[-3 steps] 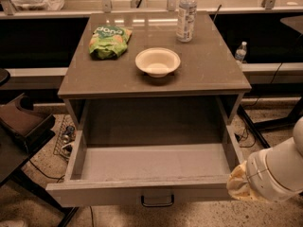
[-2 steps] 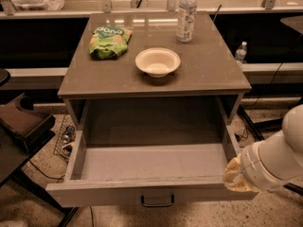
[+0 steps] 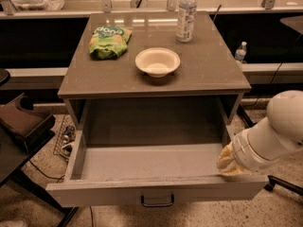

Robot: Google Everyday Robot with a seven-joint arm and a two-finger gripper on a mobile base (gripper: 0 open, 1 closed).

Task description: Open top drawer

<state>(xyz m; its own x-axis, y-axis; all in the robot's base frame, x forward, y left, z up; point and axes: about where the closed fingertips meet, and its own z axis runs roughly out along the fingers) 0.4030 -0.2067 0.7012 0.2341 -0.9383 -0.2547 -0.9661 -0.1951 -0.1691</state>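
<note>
The top drawer (image 3: 151, 164) of the grey cabinet is pulled far out toward me, and its plain grey box holds nothing I can see. Its wide front (image 3: 94, 195) carries a small dark bar handle (image 3: 157, 201) at the centre. My gripper (image 3: 228, 162) sits at the drawer's right front corner, over the right side wall, on the end of the white arm (image 3: 272, 134) coming in from the right. Only its yellowish wrist end shows.
On the cabinet top (image 3: 208, 72) stand a white bowl (image 3: 157, 62), a green snack bag (image 3: 110, 41) and a clear water bottle (image 3: 186, 14). A dark chair (image 3: 21, 126) is at the left. A small bottle (image 3: 241, 51) and a chair base (image 3: 284, 183) are at the right.
My arm has moved left and away from me along the drawer's right front corner. The drawer stays open about as far as before.
</note>
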